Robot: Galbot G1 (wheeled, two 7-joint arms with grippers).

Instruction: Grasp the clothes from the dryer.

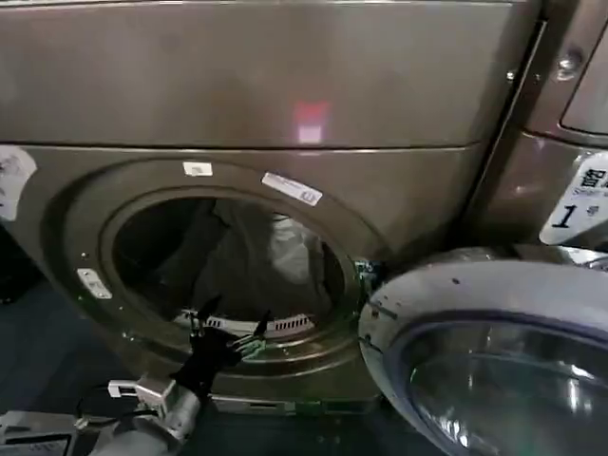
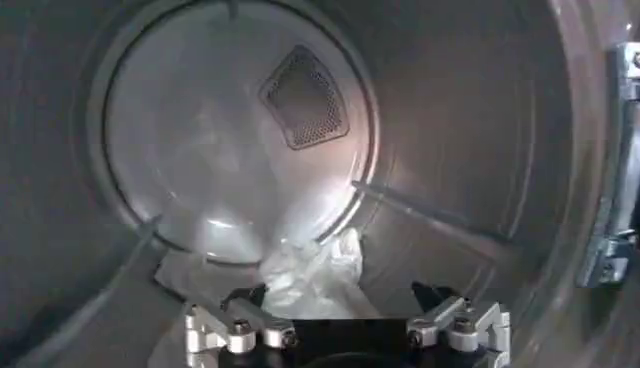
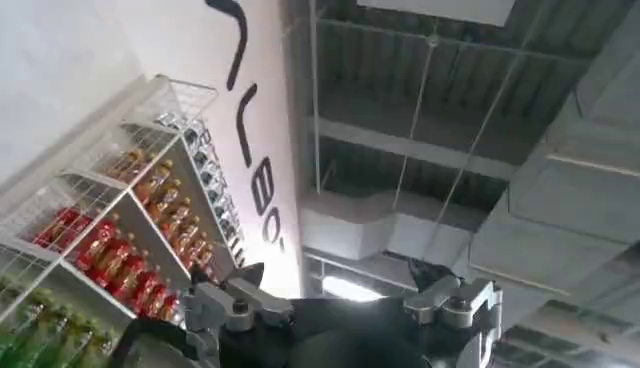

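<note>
The clothes (image 2: 315,280) lie as a pale, crumpled bundle on the floor of the drum, low against the round back wall (image 2: 200,150) and below the perforated vent (image 2: 303,97). Through the porthole we see them as a light patch (image 1: 285,249) deep inside the dryer (image 1: 256,85). We judge the bundle to be light and limp: it should sag, stretch and trail when lifted, and a loose fold may slip out of a shallow pinch. There is nothing fragile about it, so we can close firmly. The best place to take hold looks to be the raised, bunched ridge in the middle of the heap, where several layers stack up, rather than the flat skirt spread toward the drum wall, which could slide away or leave us holding a single thin layer.

Our left gripper (image 2: 345,300) sits at the mouth of the drum, just over the lower lip of the porthole (image 1: 228,332), with its fingers spread wide and nothing between them; the clothes are ahead of it and not yet touched. The glass door (image 1: 494,351) hangs swung open beside the porthole.

Our right gripper (image 3: 335,290) is parked away from the dryer, pointing up toward a ceiling and a shelf of bottles (image 3: 110,240), fingers apart and empty.
</note>
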